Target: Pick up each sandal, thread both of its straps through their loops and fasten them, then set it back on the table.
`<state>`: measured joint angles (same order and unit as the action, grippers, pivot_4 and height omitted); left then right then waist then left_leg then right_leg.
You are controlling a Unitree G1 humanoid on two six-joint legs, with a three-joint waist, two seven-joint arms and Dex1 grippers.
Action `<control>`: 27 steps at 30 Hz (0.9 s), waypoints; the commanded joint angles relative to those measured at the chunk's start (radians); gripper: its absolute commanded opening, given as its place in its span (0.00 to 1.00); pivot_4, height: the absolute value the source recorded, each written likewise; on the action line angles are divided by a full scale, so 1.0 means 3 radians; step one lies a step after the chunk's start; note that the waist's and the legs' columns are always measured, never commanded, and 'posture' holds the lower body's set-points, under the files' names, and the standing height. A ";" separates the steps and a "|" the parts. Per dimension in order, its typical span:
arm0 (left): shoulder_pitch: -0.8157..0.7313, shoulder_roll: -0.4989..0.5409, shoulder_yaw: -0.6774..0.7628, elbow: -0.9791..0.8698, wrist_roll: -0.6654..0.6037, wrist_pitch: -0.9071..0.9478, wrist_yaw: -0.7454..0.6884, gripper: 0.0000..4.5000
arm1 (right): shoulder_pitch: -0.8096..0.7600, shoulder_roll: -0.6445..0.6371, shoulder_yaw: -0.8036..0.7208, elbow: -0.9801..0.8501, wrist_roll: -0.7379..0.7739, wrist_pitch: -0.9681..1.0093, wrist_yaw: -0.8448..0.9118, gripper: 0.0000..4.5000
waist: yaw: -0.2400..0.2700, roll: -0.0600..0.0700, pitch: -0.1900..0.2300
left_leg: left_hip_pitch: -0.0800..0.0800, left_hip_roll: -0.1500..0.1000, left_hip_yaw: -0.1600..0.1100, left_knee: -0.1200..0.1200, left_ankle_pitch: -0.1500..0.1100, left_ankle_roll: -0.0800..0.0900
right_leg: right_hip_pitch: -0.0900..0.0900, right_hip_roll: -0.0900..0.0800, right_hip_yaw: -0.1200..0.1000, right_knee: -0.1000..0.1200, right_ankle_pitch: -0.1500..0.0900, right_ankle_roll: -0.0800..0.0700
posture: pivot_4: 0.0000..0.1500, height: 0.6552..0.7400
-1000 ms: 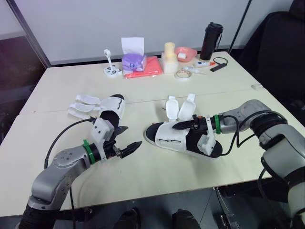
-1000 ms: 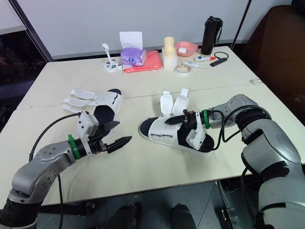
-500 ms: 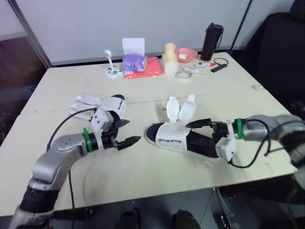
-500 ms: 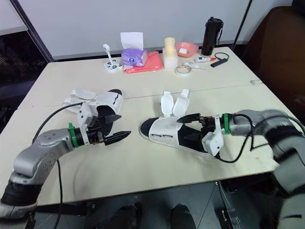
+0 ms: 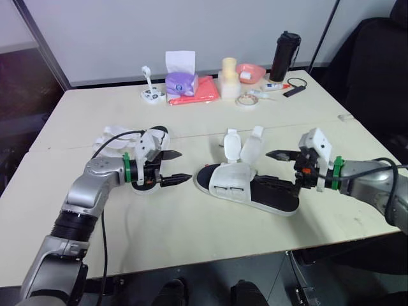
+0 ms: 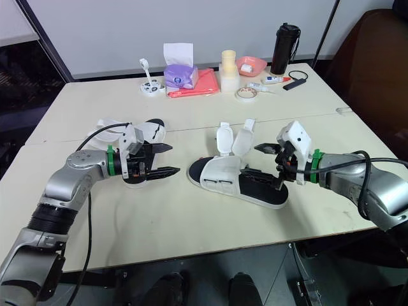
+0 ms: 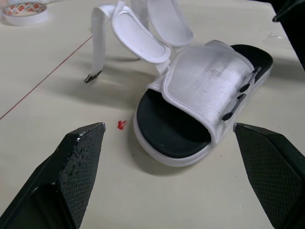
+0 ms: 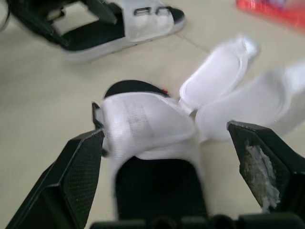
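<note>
Sandal, toward table front edge: likely light, sole stiff, straps floppy; grasp sole rim. Left gripper, right gripper: fingers apart, empty.

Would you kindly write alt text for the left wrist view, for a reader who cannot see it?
A white-and-black sandal lies on the beige table, both straps unfastened and splayed open. The left tool's two black fingers are spread wide before it, touching nothing.
</note>
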<state>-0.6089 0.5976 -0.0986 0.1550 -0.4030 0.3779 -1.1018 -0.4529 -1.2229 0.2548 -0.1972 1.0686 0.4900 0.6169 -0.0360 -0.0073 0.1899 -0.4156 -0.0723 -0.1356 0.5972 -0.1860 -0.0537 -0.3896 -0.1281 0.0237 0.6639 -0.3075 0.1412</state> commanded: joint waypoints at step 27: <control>-0.0002 -0.0046 0.0065 -0.0112 0.0083 -0.0108 -0.0088 1.00 | -0.0429 0.1935 -0.0798 0.0369 0.0232 0.2202 -0.0662 0.24 | -0.0029 -0.0007 -0.0001 | -0.0014 -0.0001 -0.0004 0.0008 0.0000 0.0000 | -0.0010 0.0001 -0.0007 0.0004 0.0002 0.0003 | 1.00 1.00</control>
<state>-0.6113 0.5799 -0.1022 0.1523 -0.3792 0.3614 -1.1303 -0.5583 -0.6481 0.0364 -0.0398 1.1431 1.1466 0.3929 -0.0446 -0.0093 0.1897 -0.4199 -0.0726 -0.1368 0.5994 -0.1859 -0.0536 -0.3931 -0.1277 0.0218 0.6654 -0.3069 0.1423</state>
